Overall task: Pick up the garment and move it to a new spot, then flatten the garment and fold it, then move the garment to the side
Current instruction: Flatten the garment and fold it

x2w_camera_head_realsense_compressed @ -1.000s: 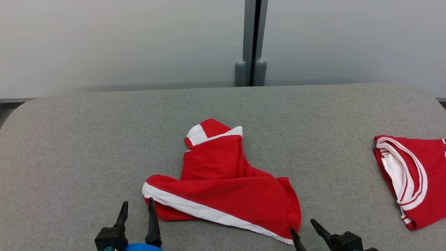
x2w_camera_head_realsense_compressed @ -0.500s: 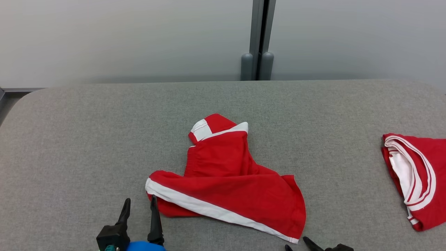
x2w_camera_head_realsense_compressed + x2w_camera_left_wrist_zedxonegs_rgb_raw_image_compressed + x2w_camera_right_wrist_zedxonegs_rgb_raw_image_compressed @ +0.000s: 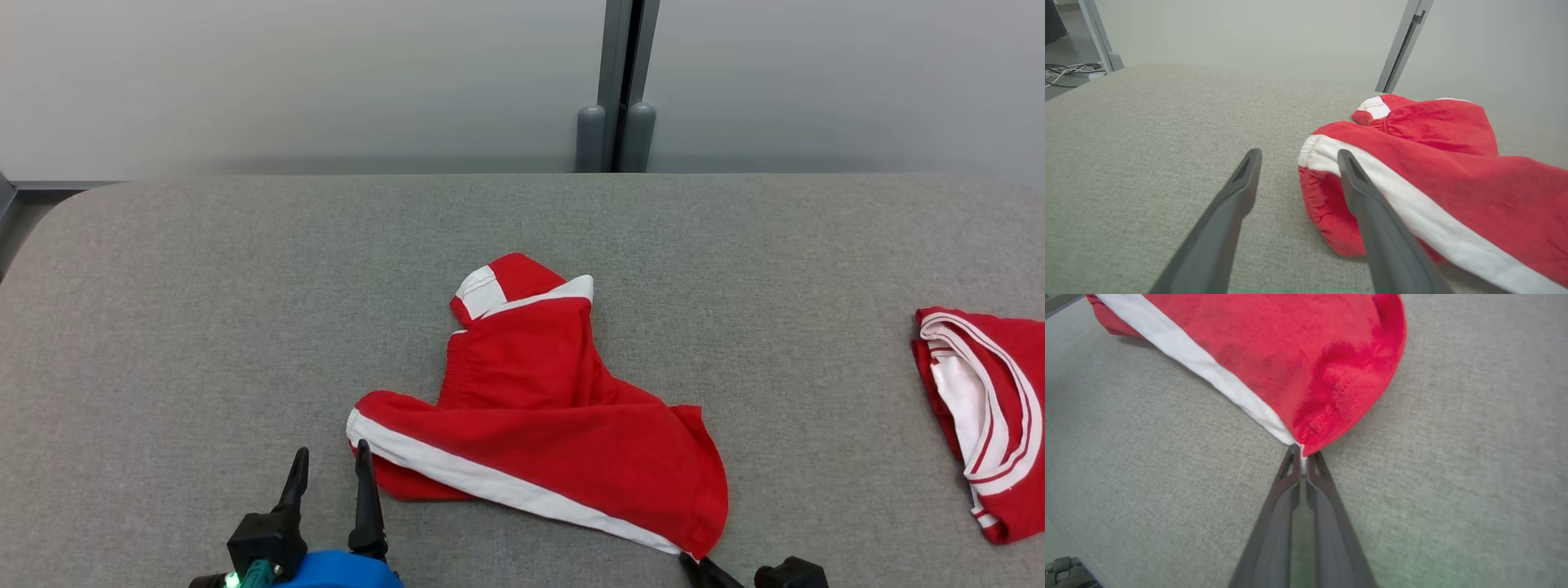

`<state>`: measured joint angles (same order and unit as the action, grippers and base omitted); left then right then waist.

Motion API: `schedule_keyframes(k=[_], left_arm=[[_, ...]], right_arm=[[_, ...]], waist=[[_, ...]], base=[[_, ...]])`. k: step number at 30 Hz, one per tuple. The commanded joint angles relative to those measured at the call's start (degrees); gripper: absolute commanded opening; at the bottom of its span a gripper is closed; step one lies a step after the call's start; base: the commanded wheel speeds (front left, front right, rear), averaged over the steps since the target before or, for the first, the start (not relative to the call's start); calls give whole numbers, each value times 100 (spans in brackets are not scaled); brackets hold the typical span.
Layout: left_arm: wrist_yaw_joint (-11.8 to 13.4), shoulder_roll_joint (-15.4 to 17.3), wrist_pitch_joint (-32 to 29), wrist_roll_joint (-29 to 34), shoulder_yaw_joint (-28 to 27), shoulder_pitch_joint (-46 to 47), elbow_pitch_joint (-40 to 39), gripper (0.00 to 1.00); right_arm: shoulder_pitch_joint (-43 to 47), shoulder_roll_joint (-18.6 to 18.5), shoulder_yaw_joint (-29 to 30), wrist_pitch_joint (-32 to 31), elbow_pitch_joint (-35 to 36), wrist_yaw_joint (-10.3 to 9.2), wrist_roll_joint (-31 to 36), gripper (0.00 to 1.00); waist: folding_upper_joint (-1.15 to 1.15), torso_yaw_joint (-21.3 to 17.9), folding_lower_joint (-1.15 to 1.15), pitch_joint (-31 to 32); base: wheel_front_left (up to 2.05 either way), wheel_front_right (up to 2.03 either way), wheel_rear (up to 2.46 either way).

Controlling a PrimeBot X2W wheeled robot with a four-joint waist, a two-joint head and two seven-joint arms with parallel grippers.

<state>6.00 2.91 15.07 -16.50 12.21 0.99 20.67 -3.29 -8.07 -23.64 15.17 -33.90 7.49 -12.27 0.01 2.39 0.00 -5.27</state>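
Note:
The garment [image 3: 539, 408], red shorts with a white side stripe, lies crumpled in the middle of the grey table [image 3: 204, 327]. My left gripper [image 3: 332, 453] stands open at its near left corner. In the left wrist view the garment [image 3: 1433, 163] has its white-banded end between the spread fingers of the left gripper [image 3: 1299, 154], and the right finger lies across the cloth. My right gripper [image 3: 694, 563] is at the bottom edge, at the near right corner. The right wrist view shows the right gripper [image 3: 1302, 455] shut on the very tip of that corner of the garment [image 3: 1274, 347].
A second red and white garment [image 3: 988, 408] lies folded at the table's right edge. A grey partition post [image 3: 616, 122] stands behind the table against a pale wall. Bare grey surface spreads to the left and behind the shorts.
The right gripper has closed from open onto the garment's near right corner. The head camera has shifted, so the whole picture sits further right. The left gripper stays open.

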Motion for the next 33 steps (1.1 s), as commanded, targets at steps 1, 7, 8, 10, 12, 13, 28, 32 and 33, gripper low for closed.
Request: schedule_keyframes(k=[1, 7, 8, 10, 12, 13, 28, 32, 33], left_arm=[[-5, -3, 12, -4, 5, 53, -16, 100], [-420, -1, 12, -206, 103, -58, 75, 100], [-529, -1, 12, -253, 146, -73, 135, 100], [-750, 0, 12, -337, 200, -57, 217, 100], [-915, -2, 12, -345, 241, -83, 345, 100], [-1020, -2, 12, -377, 263, -83, 376, 100], [-1364, 262, 12, -968, 1096, 114, 597, 100], [-1364, 373, 12, -1138, 1223, 173, 527, 100], [-1364, 382, 12, -1174, 1253, 171, 514, 100]], right_arm=[[-46, -60, 42, -5, -15, 1, -22, 0], [-123, -276, 536, -3, 106, 0, 10, 0], [-137, -313, 592, -3, 116, 0, 18, 0], [-150, -354, 694, -3, 122, 0, 38, 0], [-172, -398, 801, -3, 115, 0, 58, 0], [-186, -417, 848, -2, 106, 0, 59, 0], [-257, -452, 1075, -3, -72, 0, 237, 0], [-234, -426, 1048, -2, -91, 0, 250, 0], [-224, -418, 1041, -3, -97, 0, 243, 0]], waist=[[-1, 4, 0, 1], [-1, -36, 0, 23], [-1, -40, 0, 21], [-1, -45, 0, 12], [-1, -47, 0, 13], [-1, -42, 0, 15], [-1, -19, 0, 129], [-1, -34, 0, 153], [-1, -43, 0, 161]], base=[[0, 0, 0], [0, 0, 0], [0, 0, 0], [0, 0, 0], [0, 0, 0], [0, 0, 0], [0, 0, 0], [0, 0, 0], [0, 0, 0]])
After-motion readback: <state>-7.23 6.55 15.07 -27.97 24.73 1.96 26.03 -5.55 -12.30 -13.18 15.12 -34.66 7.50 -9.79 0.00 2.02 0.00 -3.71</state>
